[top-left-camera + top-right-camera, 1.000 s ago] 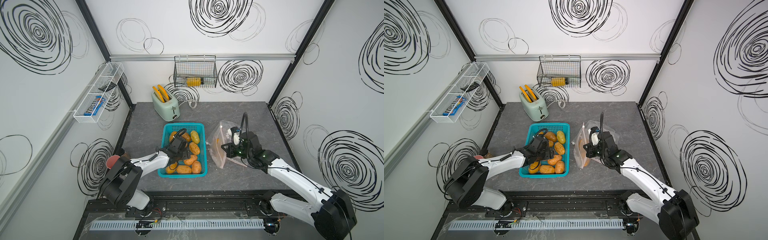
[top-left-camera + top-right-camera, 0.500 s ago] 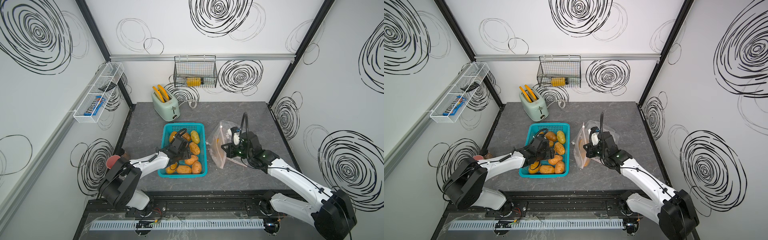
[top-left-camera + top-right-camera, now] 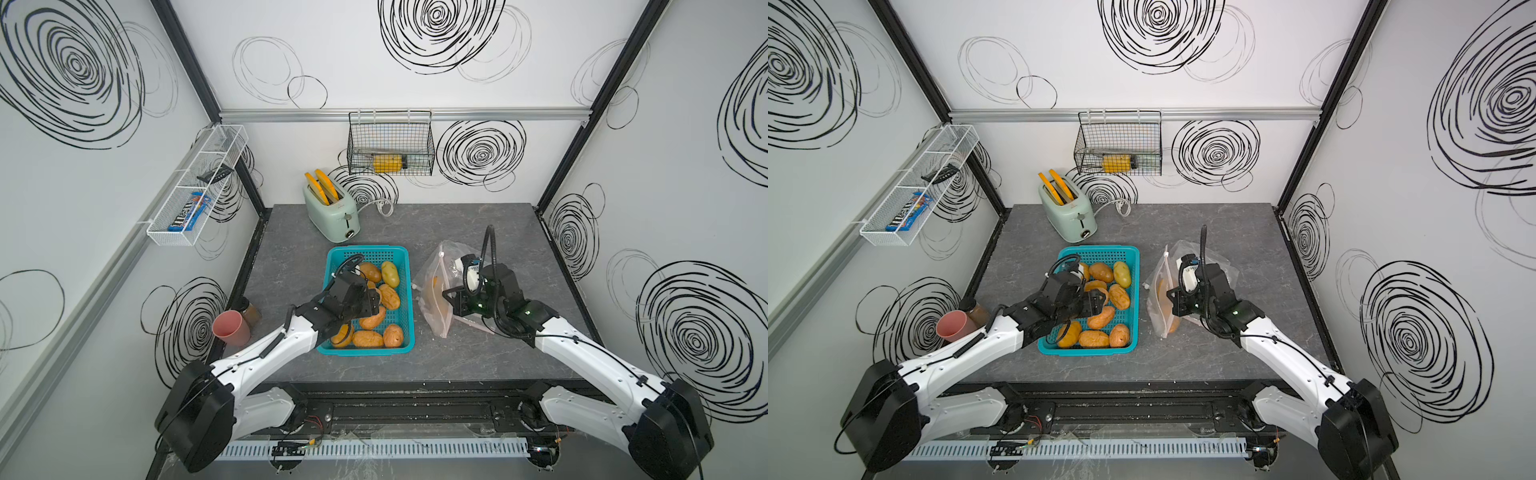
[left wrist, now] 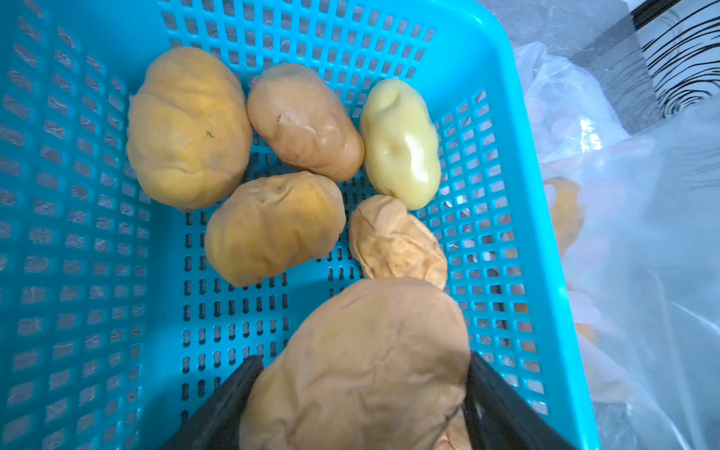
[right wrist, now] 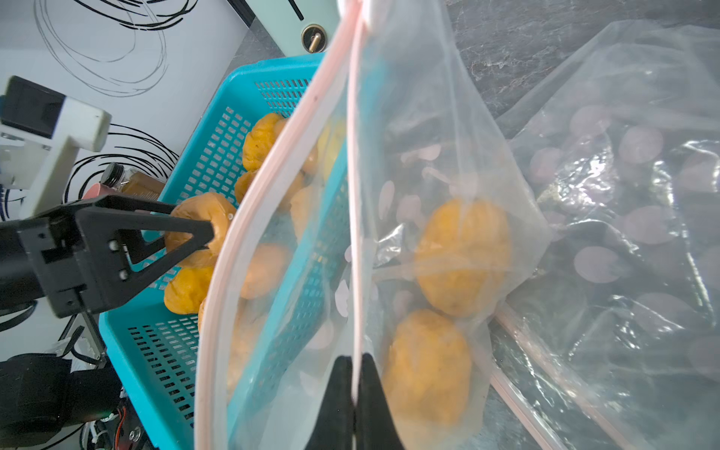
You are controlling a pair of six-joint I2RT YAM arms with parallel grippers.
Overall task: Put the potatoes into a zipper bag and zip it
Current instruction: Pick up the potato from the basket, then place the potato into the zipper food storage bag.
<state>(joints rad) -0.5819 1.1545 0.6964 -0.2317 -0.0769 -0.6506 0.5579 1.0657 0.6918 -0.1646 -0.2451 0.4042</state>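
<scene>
Potato [image 4: 358, 362]: wrinkled, likely soft and light; left gripper [image 5: 195, 224] jaws clasped its middle. Zipper bag [image 5: 428, 156]: limp film; right gripper [image 5: 354, 374] jaws pinched its rim.

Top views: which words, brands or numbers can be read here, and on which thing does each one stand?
"m&m's": on the blue candy pack that lies in the white wire shelf on the side wall.
Blue print on the white label of the right arm's wrist camera: too small to read.
No other readable text shows in either top view.
</scene>
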